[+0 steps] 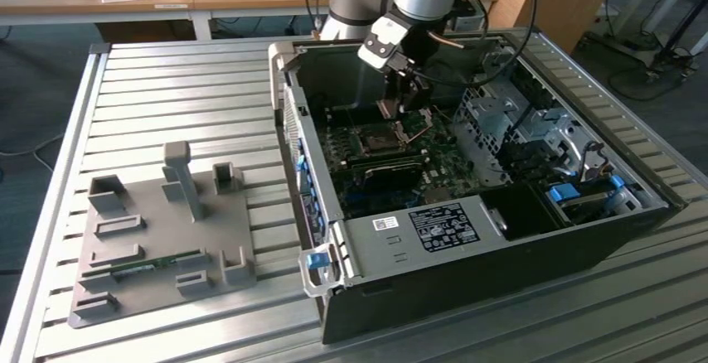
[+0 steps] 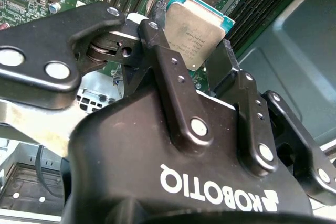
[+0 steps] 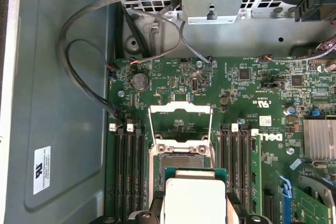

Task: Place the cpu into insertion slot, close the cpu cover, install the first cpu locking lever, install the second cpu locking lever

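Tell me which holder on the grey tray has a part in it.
The long low holder on the camera side of the tray: a green memory stick lies in it, and the others look bare.

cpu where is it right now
In both wrist views the cpu is clamped in the gripper, held over the motherboard just short of the open insertion slot and its flipped-back cpu cover.
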You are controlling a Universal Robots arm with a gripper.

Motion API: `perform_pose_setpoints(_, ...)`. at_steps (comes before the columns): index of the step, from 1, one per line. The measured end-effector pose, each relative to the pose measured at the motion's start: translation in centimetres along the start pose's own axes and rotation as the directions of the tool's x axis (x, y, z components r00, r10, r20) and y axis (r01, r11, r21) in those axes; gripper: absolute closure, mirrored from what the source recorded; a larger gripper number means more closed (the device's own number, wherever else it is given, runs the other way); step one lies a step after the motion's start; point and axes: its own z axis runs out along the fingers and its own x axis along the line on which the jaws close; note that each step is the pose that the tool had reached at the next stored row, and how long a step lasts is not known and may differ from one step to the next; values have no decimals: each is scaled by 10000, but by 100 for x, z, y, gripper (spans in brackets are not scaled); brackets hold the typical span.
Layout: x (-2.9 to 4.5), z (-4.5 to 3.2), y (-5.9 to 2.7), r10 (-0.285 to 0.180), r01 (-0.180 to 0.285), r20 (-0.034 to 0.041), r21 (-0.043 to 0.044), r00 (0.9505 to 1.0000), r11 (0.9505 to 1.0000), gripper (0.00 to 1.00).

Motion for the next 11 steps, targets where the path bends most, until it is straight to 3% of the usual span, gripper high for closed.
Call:
perform_pose_setpoints(9, 16, 20, -1, 0, 0, 2, -2, 10000, 10000, 46)
perform_pose_setpoints(11, 70, 22, -1, -1, 2, 50, -2, 10000, 10000, 46)
